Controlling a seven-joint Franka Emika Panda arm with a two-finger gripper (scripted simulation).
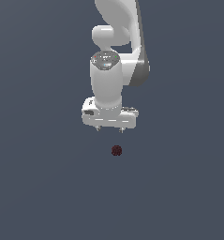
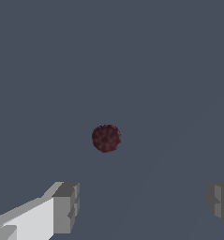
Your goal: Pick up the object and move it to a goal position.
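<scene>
My gripper (image 1: 109,130) points straight down with its jaws spread wide and nothing between them; in the wrist view the two grey fingertips (image 2: 66,206) sit far apart, with only bare floor in the gap. In the exterior view only two short finger stubs show under the white hand body.

The ball (image 1: 116,150), dark red and bumpy, rests on the plain grey floor (image 1: 38,187). In the exterior view it lies at about 5 o'clock from my fingertips, near them but apart, with a clear strip of floor between. In the wrist view the ball (image 2: 106,138) sits within the span between the fingertips but well off-centre, nearer the left one, though ahead of them, not between them. How high my fingertips are above the floor I cannot tell from either view.

Step in hand, as I judge it: the approach, before any grasp. The ball is untouched and lying free.

The next move calls for a short shift to bring the ball onto the line between my fingertips, then a descent until they flank it, then a closing. The ball is much smaller than my hand and round, so I expect an off-centre squeeze could roll it away.

No goal marker is visible in either view.
</scene>
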